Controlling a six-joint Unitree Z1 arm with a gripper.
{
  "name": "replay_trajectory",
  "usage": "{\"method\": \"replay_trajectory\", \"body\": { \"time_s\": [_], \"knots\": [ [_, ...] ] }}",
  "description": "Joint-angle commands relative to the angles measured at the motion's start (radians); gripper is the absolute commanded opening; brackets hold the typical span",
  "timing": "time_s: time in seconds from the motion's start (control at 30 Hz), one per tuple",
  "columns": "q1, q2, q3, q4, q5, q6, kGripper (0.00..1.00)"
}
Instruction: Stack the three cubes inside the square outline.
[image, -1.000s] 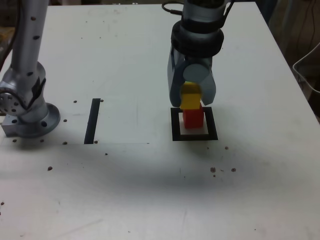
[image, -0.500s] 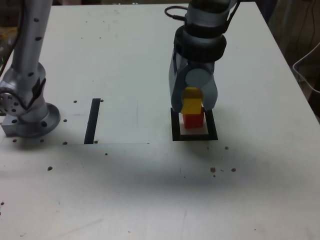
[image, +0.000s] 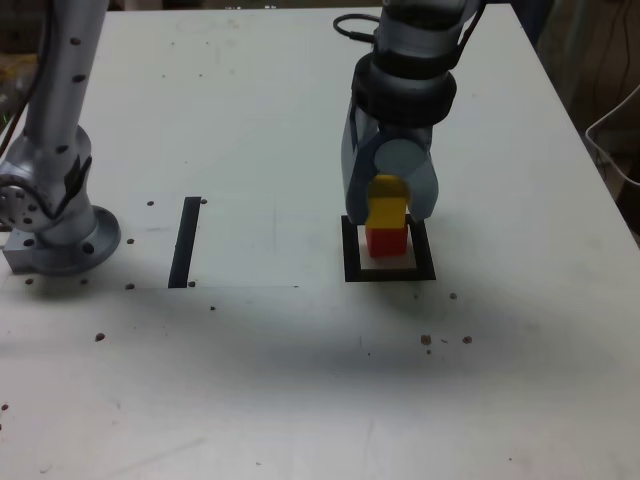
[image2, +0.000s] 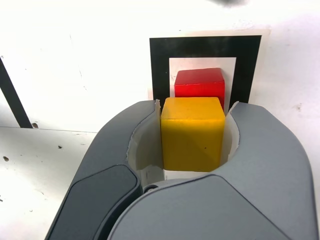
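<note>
Lower now than a second ago: the gripper (image: 388, 205) has brought the yellow cube (image: 386, 208) down until it looks to sit on the red cube (image: 385, 240), or just over it; contact can't be confirmed from either view. Jaws are narrow, clamped on the yellow cube's two side faces, as the wrist view shows with the gripper (image2: 193, 134) pressing both sides of the yellow cube (image2: 192, 132).

The red cube (image2: 199, 82) sits directly under the gripper, inside the square outline (image: 389, 271), which lies flat right below the jaws. In the wrist view the yellow cube seems a bit offset from the red one, so alignment may be slightly off. No green cube is visible in either view.

Handling, judged: cubes look like small rigid blocks, light, smooth-faced, not fragile. Flat parallel sides are the place to grip, as now; a smooth face could slip if the squeeze is loose. A stack this narrow should tip easily if nudged on release.

Surface: white table (image: 300, 380), flat, matte, with scattered dark specks. A black tape strip (image: 186, 241) lies well off to the exterior view's left of the gripper, and the arm's base (image: 55, 235) stands further left. Plenty of free space around the gripper; nothing crowds the stack.
</note>
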Motion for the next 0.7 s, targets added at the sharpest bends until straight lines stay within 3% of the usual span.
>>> {"method": "replay_trajectory", "body": {
  "time_s": [0.0,0.67],
  "knots": [
    [0.004,0.002,-0.006,-0.001,0.006,0.004,0.32],
    [0.015,0.001,0.003,-0.001,0.013,0.017,0.45]
  ]
}}
